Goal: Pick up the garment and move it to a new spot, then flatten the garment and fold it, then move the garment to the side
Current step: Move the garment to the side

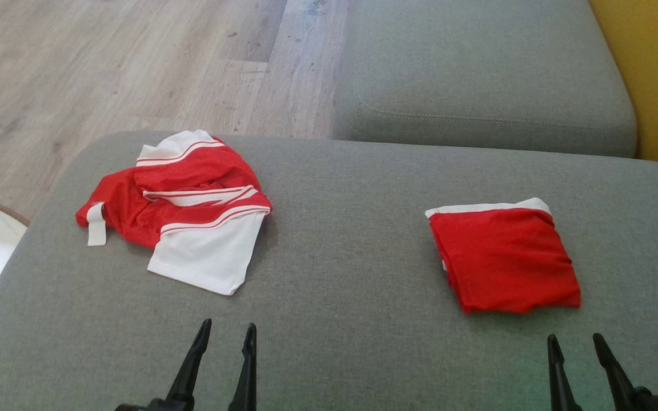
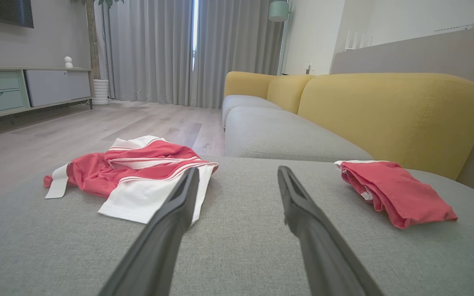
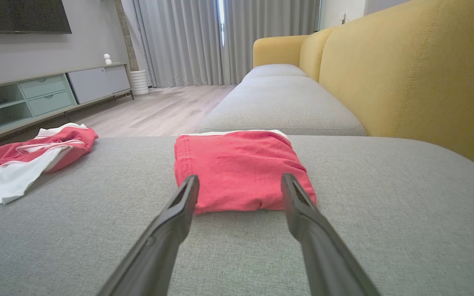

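Crumpled red-and-white garment (image 1: 183,211) left on grey fabric cushion (image 1: 340,257), folded red garment (image 1: 503,260) right, left gripper (image 1: 229,325) and right gripper (image 1: 574,338) spread, empty, wrist views add yellow sofa backrest (image 2: 389,115)

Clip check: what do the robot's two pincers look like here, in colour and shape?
The left pincer and right pincer look alike. Each has two long, slim fingers in matte black to dark grey, wider at the base and tapering to narrow pointed tips, with plain unmarked surfaces.

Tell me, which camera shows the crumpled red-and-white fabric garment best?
Head view: it looks down on the whole crumpled red-and-white fabric garment. Left wrist view: low, partly behind the left tool. Right wrist view: small, far left.
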### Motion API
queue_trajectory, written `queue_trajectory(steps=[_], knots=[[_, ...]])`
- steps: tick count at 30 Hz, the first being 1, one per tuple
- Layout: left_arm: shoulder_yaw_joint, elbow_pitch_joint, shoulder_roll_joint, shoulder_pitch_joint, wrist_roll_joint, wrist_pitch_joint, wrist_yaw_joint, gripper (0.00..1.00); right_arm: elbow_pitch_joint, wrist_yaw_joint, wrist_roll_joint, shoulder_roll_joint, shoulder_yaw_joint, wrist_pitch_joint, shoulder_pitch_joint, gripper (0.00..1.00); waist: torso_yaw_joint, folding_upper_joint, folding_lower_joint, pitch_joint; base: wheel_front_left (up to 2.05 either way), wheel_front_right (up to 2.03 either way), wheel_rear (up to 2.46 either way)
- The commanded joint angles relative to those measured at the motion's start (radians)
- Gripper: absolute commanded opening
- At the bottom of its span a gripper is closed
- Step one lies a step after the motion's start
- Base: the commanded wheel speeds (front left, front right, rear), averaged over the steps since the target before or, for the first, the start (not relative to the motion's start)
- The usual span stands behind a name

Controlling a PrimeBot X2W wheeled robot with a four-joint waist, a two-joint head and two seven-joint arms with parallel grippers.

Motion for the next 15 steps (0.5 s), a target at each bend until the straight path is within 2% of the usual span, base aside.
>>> queue_trajectory(steps=[1,15], knots=[[0.034,-0.035,-0.011,-0.042,0.012,-0.005,-0.006,1.00,-0.036,0.007,-0.009,-0.030,0.024,-0.014,-0.036,1.00,-0.002,0.0000,0.0000,-0.003,0.00,0.00,0.00],[0.036,-0.033,-0.012,-0.039,0.013,-0.005,-0.001,1.00,-0.038,0.007,-0.007,-0.038,0.054,-0.014,-0.035,1.00,-0.043,0.0000,0.0000,-0.007,0.00,0.00,0.00]])
